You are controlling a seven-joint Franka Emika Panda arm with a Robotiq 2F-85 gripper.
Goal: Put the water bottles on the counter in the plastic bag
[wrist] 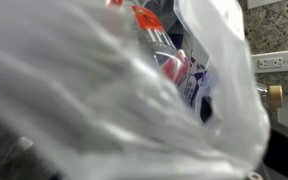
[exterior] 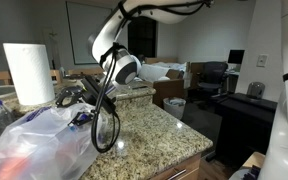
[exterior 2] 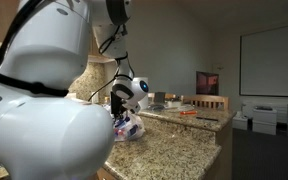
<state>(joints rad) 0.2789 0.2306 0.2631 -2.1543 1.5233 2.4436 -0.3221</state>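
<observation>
Bag [wrist: 74, 110] fills wrist view. We read one bottle [wrist: 180, 68] label through film, so we judge it likely inside. Fingers hidden by film in wrist view, but half open; whether moving, we cannot tell. Bag slumped on counter [exterior: 154, 135], arm [exterior: 112, 40] over it. We judge task partly done, remainder unverified. Count: one bag; one bottle confirmed, others not countable; one towel roll [exterior: 29, 72] behind.

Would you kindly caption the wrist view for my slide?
Crinkled plastic bag fills the frame, a labelled water bottle showing within.
</observation>
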